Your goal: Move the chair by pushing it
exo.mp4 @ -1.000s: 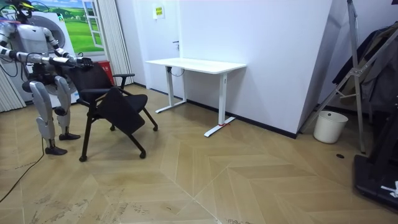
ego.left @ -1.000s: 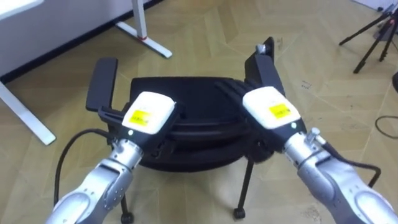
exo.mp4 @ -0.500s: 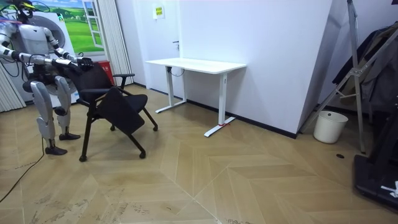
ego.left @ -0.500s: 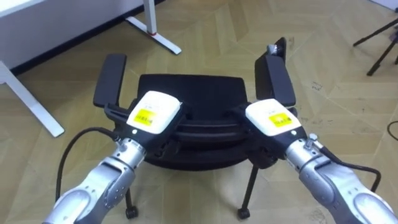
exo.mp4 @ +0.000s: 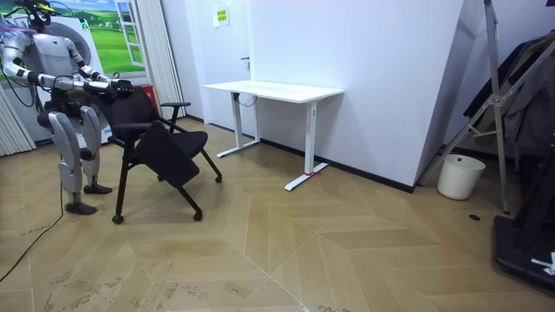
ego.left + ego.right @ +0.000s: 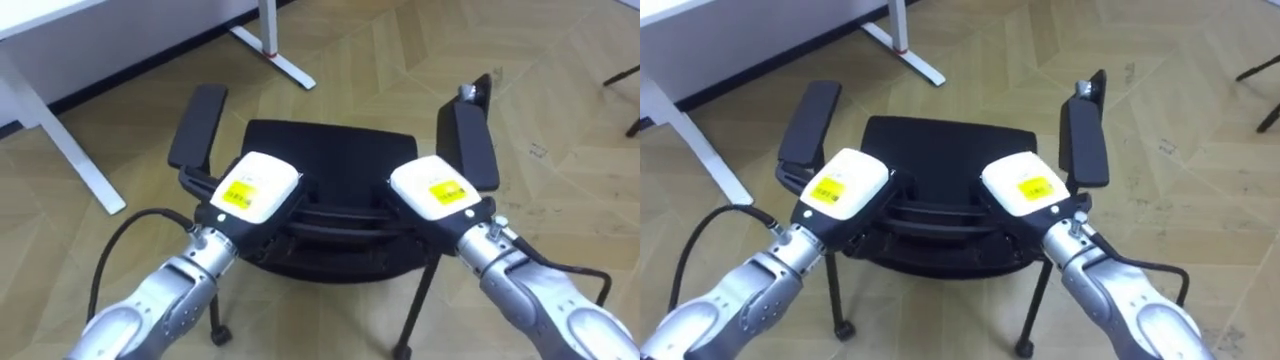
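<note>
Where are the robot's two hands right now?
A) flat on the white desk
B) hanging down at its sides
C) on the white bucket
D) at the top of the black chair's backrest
D: the left hand and the right hand are both set against the top of the backrest of the black chair, with the robot standing behind it.

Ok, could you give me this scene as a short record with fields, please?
robot: stands behind the chair, near the room view's left edge
chair: black, on thin legs
left hand: on top of the chair's back, left part
right hand: on top of the chair's back, right part
desk: white, beyond the chair
bin: white, at the room view's right
floor: wood pattern
</note>
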{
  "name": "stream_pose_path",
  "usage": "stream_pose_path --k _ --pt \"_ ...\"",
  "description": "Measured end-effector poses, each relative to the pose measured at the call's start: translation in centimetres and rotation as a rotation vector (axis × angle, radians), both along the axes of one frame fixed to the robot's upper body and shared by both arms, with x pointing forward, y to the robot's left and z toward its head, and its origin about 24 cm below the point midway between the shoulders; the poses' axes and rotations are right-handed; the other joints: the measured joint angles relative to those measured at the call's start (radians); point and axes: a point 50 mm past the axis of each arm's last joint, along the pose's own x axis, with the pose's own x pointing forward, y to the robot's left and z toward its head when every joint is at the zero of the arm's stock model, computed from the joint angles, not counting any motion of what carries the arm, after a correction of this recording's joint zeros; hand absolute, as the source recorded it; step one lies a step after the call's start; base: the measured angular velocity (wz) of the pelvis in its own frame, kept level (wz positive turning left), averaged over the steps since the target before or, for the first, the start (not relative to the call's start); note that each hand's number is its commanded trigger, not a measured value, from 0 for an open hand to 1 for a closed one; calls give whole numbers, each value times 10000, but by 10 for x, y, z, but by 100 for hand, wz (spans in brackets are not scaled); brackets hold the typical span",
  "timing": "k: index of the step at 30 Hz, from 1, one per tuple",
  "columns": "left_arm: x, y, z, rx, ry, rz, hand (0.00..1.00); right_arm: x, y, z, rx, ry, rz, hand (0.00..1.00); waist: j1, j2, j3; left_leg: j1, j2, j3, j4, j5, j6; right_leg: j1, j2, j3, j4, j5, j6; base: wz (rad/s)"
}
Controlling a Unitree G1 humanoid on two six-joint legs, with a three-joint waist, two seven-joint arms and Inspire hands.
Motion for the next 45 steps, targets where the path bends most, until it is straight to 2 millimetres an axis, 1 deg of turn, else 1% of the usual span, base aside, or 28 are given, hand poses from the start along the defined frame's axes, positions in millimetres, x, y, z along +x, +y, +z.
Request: stream_pose_path --k 1,2,3,4,5,8,10,13,15,19,22,23,24,25,26,27,29,31,32,33,35,36,38,40,42,43,44,45 --pt "0 -3 -4 -101 177 131 100 -1 -2 -3 -76 104 49 100 -6 216 -5 50 103 322 62 -82 -113 94 20 -41 264 1 -3 35" --pt "0 -3 -7 -12 351 153 100 0 -1 -6 -135 224 116 100 -107 195 4 6 135 754 -1 -107 -168 239 -44 150 300 -1 0 46" --pt "0 -3 -7 8 350 137 100 0 0 -7 -167 239 150 100 -189 145 26 -129 158 905 -118 -92 -153 270 -89 341 293 -25 38 60" --pt "4 -5 -4 96 180 18 100 0 -2 -6 -205 160 170 100 -291 61 54 -548 288 1211 -290 214 -24 220 -116 531 323 -118 188 26" --pt "5 -5 -4 268 106 -45 100 0 -1 -7 -223 190 192 100 -169 -123 -25 -624 250 1622 -3 277 -29 135 -133 530 380 -202 272 6" --pt "3 -6 -12 339 387 -58 100 -2 1 -13 -528 309 310 100 -164 -126 -29 -327 97 1645 62 270 -19 481 -168 162 362 -203 273 -6" --pt "2 -7 -16 325 566 -22 100 -2 0 -17 -589 449 220 100 -57 -129 -18 -112 85 1678 59 264 -10 685 -198 148 359 -228 312 -2" --pt "2 -10 -20 244 742 29 100 -2 -1 -21 -592 522 230 100 61 -161 -13 21 67 1860 156 216 2 722 -290 9 616 -538 256 -4" --pt "3 -9 -19 208 782 27 100 -2 -1 -20 -580 477 254 100 66 -154 5 -206 91 1854 620 -15 -3 524 -307 -148 1051 -812 204 7" --pt "2 -7 -20 231 861 -46 100 -4 0 -22 -537 553 353 100 84 -329 79 -1001 306 1846 2689 -512 -212 175 -306 -271 2241 -1631 -8 15" --pt "1 -5 -22 172 982 -100 100 -6 0 -23 -481 615 463 100 172 -277 124 -1942 770 1897 5039 -480 -219 216 -180 -331 2677 -1991 -245 12" --pt "1 -3 -24 178 1033 -93 100 -6 0 -25 -410 643 479 100 274 -217 130 -2330 1060 1889 6090 -312 -228 297 -16 -344 2862 -2141 -379 -4" --pt "1 -2 -25 173 1057 -73 100 -7 1 -26 -372 676 474 100 313 -216 132 -2532 1175 1881 6574 -127 -233 344 26 -363 2957 -2226 -448 0" --pt "0 -2 -28 148 1134 -6 100 -7 2 -29 -309 749 455 100 398 -259 136 -2998 1321 1810 7444 427 -200 502 56 -372 3144 -2369 -562 6" --pt "-1 -2 -30 83 1191 59 100 -7 2 -30 -286 810 450 100 434 -325 140 -3405 1319 1642 8146 1017 -153 605 31 -364 3268 -2515 -658 9" --pt "-2 -2 -31 33 1181 70 100 -7 1 -30 -297 805 459 100 433 -317 138 -3610 1299 1589 8293 1021 -144 609 26 -387 3311 -2572 -692 16" --pt "-1 -3 -30 -124 1029 117 100 -7 0 -29 -199 624 433 100 436 -330 165 -4575 1126 1653 7954 758 57 547 -7 -556 3462 -2705 -813 8" --pt "-2 -3 -31 -149 1029 131 100 -7 -1 -30 -140 650 442 100 528 -337 156 -5025 769 1616 6748 790 -4 623 -8 -591 3475 -2782 -871 -13" --pt "-2 -3 -31 -171 1039 138 100 -7 -1 -31 -91 611 448 100 575 -326 159 -5057 561 1611 5505 830 -60 694 3 -593 3478 -2895 -894 -11" --pt "-3 -3 -31 -191 1038 116 100 -8 -2 -32 -39 563 419 100 564 -279 144 -5043 401 1661 4220 977 -178 738 37 -650 3484 -3011 -861 -6" --pt "-5 -4 -30 -251 970 84 100 -10 -3 -33 52 396 400 100 555 -241 61 -4979 227 1625 2610 1176 -175 740 60 -643 3603 -3231 -822 2" --pt "-6 -4 -28 -260 883 65 100 -11 -4 -32 67 251 468 100 558 -198 18 -4924 207 1639 2051 1604 -43 780 68 -600 3619 -3357 -749 0" --pt "-9 -3 -29 -312 780 51 100 -12 -4 -31 -43 103 589 100 570 -240 13 -4544 -33 1677 1578 2366 98 1044 -67 -382 3558 -3476 -585 -12" --pt "-12 -2 -30 -442 726 105 100 -15 -3 -31 -58 -36 642 100 571 -257 -5 -4249 -276 1763 1345 2752 401 1232 -290 -251 3441 -3631 -419 -23" --pt "-15 -1 -30 -540 672 175 100 -16 -2 -29 -10 -102 691 100 562 -352 -43 -4032 -491 1958 1382 2754 536 1438 -540 -61 3305 -3788 -218 -20" --pt "-16 -1 -30 -540 674 169 100 -18 -2 -30 29 -91 677 100 569 -447 -83 -3932 -673 2134 1495 2601 758 1621 -747 12 3207 -3902 -78 -10" --pt "-16 -1 -29 -531 668 150 100 -18 -2 -29 18 -128 702 100 576 -531 -69 -3838 -870 2232 1715 2345 960 1842 -981 27 3178 -4042 70 -10" --pt "-15 -1 -29 -528 659 146 100 -18 -2 -28 11 -137 713 100 583 -580 -70 -3808 -997 2331 1841 2166 1014 1915 -1111 22 3208 -4105 164 -12"
